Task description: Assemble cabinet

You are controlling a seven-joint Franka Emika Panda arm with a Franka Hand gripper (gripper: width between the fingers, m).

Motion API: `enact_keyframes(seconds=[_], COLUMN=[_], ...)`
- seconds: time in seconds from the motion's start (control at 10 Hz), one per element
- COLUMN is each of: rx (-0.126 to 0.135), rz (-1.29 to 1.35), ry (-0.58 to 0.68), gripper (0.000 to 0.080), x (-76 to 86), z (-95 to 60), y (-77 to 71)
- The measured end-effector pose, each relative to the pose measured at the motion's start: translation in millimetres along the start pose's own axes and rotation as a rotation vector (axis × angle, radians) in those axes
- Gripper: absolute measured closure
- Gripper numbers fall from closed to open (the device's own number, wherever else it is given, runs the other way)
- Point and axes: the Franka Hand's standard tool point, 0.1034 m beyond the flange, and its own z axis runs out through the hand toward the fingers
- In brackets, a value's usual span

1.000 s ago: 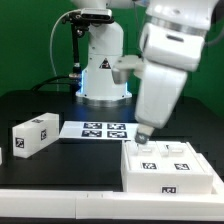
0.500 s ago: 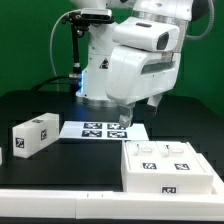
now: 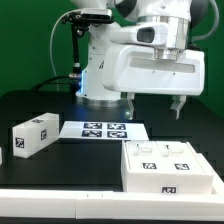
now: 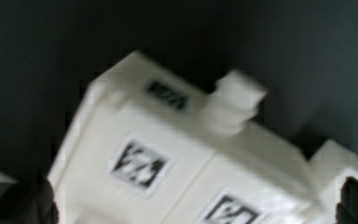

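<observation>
While the hand (image 3: 155, 104) is hovering empty, fingers (image 3: 178, 103) wide apart, the cabinet shell (image 3: 170, 165) is sitting on the tabletop (image 3: 30, 105) below it, exterior view's right; a block (image 3: 35, 133) is lying well apart, left. Probably lining up a pick: next needs descending squarely over one part.

The outside camera sits low, facing my base (image 3: 104, 80) across the table (image 3: 45, 106). My wrist camera looks down closely on the cabinet (image 4: 176, 150); both show it.
</observation>
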Motion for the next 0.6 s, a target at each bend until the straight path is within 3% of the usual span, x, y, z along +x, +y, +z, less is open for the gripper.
enact_keyframes(seconds=[0.1,0.5,0.6], rx=[0.014,0.028,0.023], rz=[0.107,0.289,0.294], ry=[0.007,0.018,0.048], gripper=[0.0005,0.0005,0.0005], x=[-12.8,-7.4,-9.3], z=[5.0,6.8,18.6], y=[3.9,-4.1,-14.0])
